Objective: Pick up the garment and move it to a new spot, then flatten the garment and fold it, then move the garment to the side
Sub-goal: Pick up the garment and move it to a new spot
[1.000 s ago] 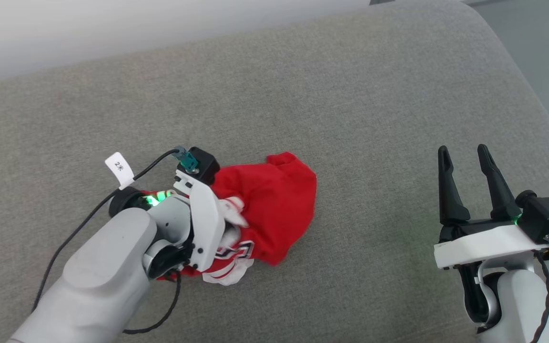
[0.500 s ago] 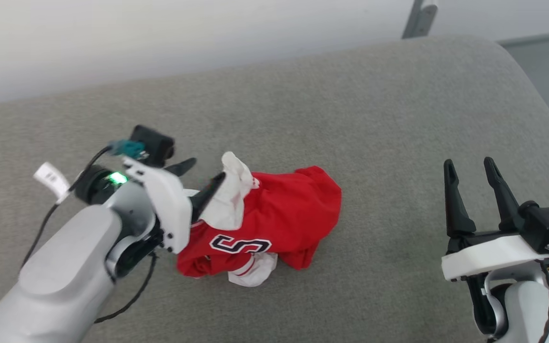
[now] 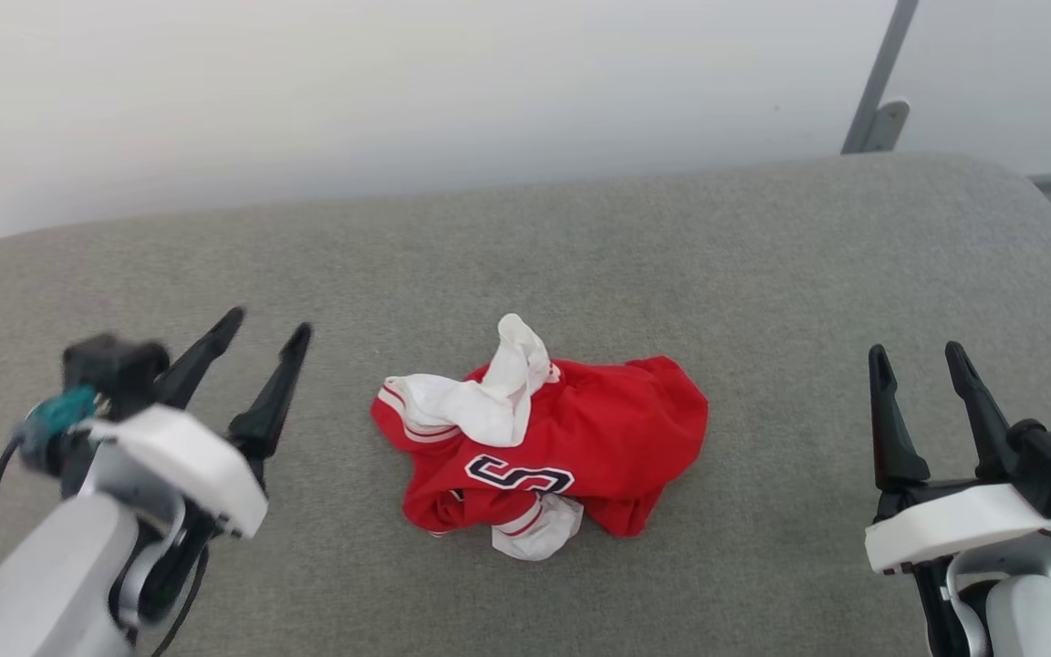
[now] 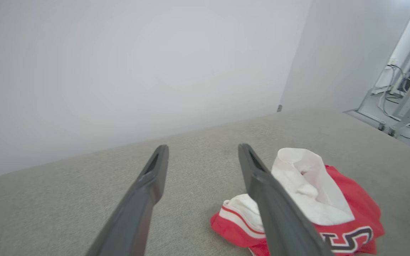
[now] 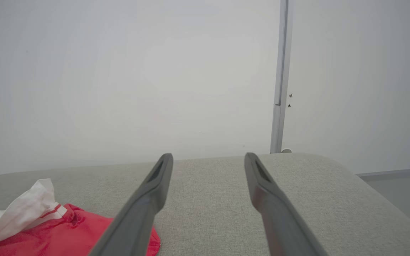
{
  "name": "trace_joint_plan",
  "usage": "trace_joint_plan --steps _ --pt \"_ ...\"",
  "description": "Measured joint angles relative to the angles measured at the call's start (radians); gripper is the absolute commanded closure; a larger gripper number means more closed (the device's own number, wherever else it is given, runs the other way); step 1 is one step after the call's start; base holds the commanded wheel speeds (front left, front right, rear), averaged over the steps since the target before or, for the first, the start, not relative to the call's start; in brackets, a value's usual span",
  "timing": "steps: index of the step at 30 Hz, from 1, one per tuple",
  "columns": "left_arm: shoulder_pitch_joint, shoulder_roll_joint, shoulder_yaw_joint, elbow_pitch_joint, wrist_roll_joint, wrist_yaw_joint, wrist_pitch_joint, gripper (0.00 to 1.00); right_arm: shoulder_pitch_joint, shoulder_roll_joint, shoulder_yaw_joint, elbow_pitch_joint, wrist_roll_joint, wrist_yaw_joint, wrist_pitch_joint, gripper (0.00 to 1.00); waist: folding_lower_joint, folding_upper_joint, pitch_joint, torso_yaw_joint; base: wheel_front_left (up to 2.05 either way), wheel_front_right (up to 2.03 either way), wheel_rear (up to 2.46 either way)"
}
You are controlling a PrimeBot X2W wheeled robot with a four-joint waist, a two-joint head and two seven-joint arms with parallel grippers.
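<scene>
Head view: the crumpled red-and-white basketball jersey [image 3: 580, 447] is seen between the left gripper [image 3: 267, 323] at nine o'clock and the right gripper [image 3: 915, 350] at three, both wide open and empty. Bunched layers could be pinched together, spoiling the flattening.

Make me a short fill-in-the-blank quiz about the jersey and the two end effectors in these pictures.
1. The jersey is mostly ____ with white lining.
2. The letter readable on it in the head view is ____.
3. The left end effector and the right end effector are both ____.
4. Neither touches the jersey, which lies ____ them on the grey cushion.
Missing words: red; S; open; between.
</scene>
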Motion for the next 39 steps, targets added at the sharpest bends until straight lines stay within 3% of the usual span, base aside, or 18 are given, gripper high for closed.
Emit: trace_joint_plan --steps 7,15,23,29,39 --pt "0.162 0.021 0.085 -0.08 -0.014 0.076 -0.107 0.0 0.027 -0.006 -0.005 -0.008 0.001 0.0 0.0 0.0 0.0 0.0 -0.034 0.035 0.0 0.0 0.0" --pt "0.321 -0.011 0.251 -0.164 0.042 0.101 -0.119 0.0 0.049 -0.011 -0.021 -0.022 -0.001 0.0 -0.006 0.0 -0.0001 0.0 -0.049 0.063 0.0 0.0 0.0" --pt "0.483 -0.128 0.458 -0.189 0.146 0.05 -0.119 0.0 0.067 -0.011 -0.04 -0.026 -0.009 0.0 -0.016 0.0 0.0 0.0 -0.059 0.082 0.0 0.0 0.0" --pt "0.555 -0.226 0.582 -0.188 0.235 -0.023 -0.12 0.0 0.083 -0.005 -0.055 -0.026 -0.009 0.0 -0.02 0.0 0.0 0.0 -0.068 0.101 0.0 0.0 0.0" --pt "0.593 -0.346 0.68 -0.187 0.329 -0.077 -0.12 0.0 0.091 -0.002 -0.057 -0.026 -0.009 0.0 -0.026 0.0 0.0 0.0 -0.074 0.118 0.0 0.0 0.0"
